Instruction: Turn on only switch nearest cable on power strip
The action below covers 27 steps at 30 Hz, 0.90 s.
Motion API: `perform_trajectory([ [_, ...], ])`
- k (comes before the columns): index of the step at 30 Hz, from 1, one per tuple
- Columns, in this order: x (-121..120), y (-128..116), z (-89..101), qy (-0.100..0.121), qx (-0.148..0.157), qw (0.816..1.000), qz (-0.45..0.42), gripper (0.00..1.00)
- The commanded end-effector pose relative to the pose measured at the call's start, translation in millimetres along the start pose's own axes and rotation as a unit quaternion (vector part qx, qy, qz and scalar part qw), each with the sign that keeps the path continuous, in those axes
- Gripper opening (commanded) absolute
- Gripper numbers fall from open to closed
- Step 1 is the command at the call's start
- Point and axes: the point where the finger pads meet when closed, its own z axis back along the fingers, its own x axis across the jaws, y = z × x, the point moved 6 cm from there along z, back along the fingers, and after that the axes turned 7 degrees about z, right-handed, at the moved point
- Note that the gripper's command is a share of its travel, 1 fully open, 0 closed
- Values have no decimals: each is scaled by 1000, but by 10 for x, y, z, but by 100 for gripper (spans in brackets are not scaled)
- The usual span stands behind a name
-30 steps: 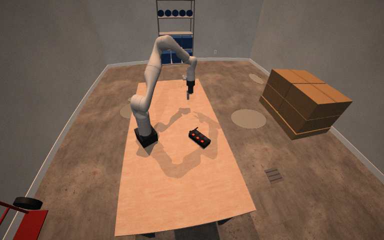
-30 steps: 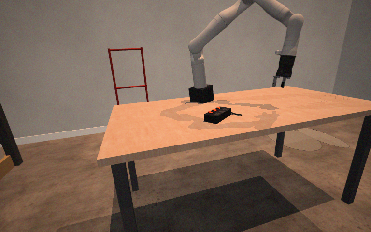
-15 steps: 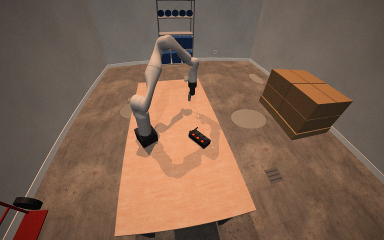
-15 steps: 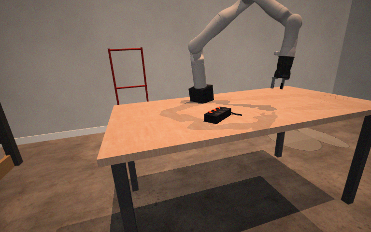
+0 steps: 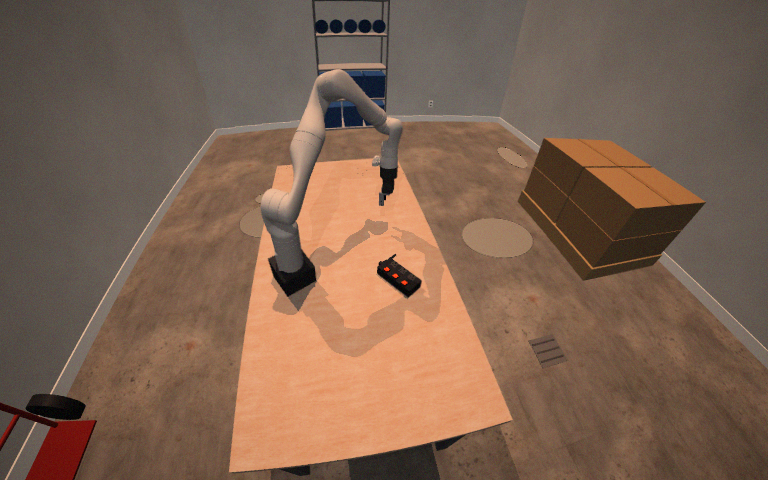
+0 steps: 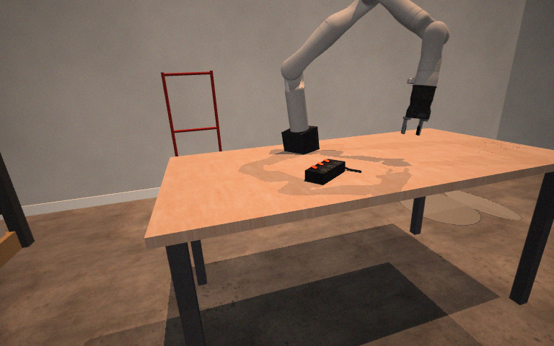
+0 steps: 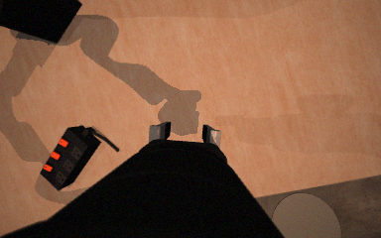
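Observation:
A black power strip lies flat on the wooden table, right way up, with three switches glowing orange-red along its top and a short black cable at one end. It also shows in the exterior view and at the lower left of the wrist view, where the cable points down and right. My gripper hangs open and empty high above the table, well away from the strip toward the table's far end. Its fingers also show in the exterior view and the wrist view.
The arm's black base stands on the table to the left of the strip. The table's edge runs close to the gripper's side. Stacked cardboard boxes, a shelf and a red frame stand off the table.

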Motion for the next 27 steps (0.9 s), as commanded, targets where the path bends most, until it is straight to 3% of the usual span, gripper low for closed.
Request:
perform_trajectory([
  [1, -7, -10, 9, -1, 0, 1000, -2, 100],
  [27, -306, -247, -103, 0, 4, 996, -90, 100],
])
